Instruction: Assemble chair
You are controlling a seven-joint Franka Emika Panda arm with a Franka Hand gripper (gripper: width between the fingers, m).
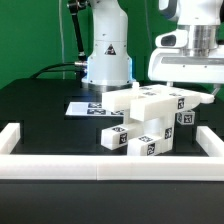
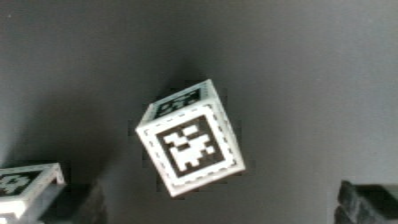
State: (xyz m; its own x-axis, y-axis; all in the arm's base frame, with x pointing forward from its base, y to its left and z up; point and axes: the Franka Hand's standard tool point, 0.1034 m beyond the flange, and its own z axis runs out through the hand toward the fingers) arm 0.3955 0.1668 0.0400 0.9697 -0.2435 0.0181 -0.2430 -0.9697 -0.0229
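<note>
The chair parts [image 1: 150,120] are white blocks with black-and-white tags, piled together on the black table toward the exterior view's right. A wide piece with two prongs lies across the top of the pile and small tagged cubes [image 1: 116,139] sit at its foot. My gripper [image 1: 190,90] hangs just above the pile's right end, open and holding nothing. In the wrist view a tagged white part [image 2: 196,150] lies tilted below the gripper [image 2: 210,210], and another tagged piece [image 2: 25,184] shows at the edge. Dark fingertips [image 2: 372,203] stand wide apart.
A long plain white border rail [image 1: 110,165] runs along the table's front, with side rails [image 1: 12,138] at both ends. The marker board [image 1: 84,105] lies flat behind the pile. The robot's white base [image 1: 107,55] stands at the back.
</note>
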